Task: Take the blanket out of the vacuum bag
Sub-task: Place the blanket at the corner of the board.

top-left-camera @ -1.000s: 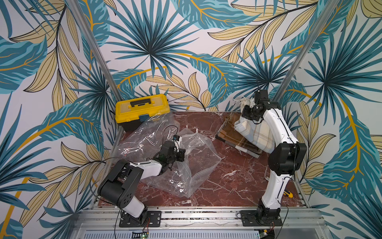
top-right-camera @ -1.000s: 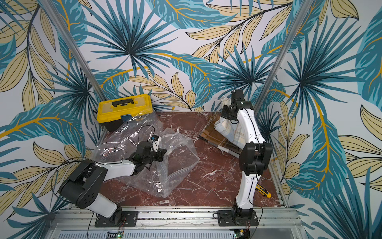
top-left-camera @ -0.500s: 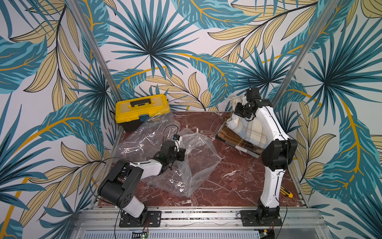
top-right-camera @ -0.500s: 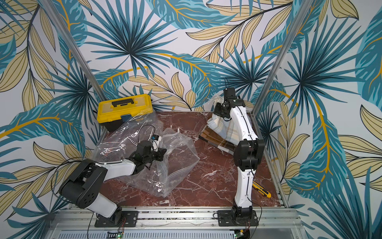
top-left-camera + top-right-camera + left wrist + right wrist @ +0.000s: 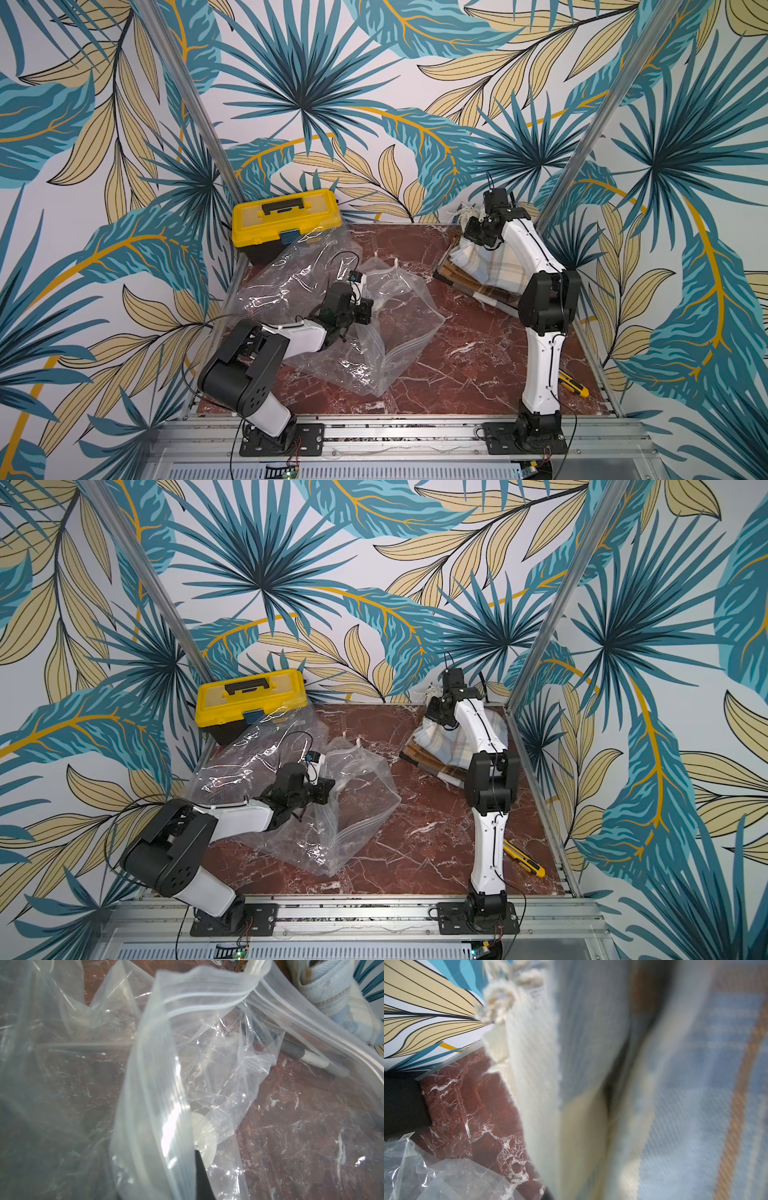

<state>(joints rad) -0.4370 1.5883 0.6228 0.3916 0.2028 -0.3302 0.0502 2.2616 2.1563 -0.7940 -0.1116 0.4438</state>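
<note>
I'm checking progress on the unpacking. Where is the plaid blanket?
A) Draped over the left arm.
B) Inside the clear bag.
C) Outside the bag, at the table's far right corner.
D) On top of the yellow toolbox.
C: the blanket sits bunched at the far right corner of the table, gripped by the right gripper and well apart from the empty vacuum bag.

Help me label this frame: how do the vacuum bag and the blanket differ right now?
The vacuum bag is clear, crinkled plastic; the blanket is opaque plaid cloth with a fringe. The vacuum bag sprawls beside the yellow toolbox; the blanket is bunched in the far right corner. The left hand pinches the vacuum bag; the right hand grips the blanket. Both rest on the marble table.
</note>
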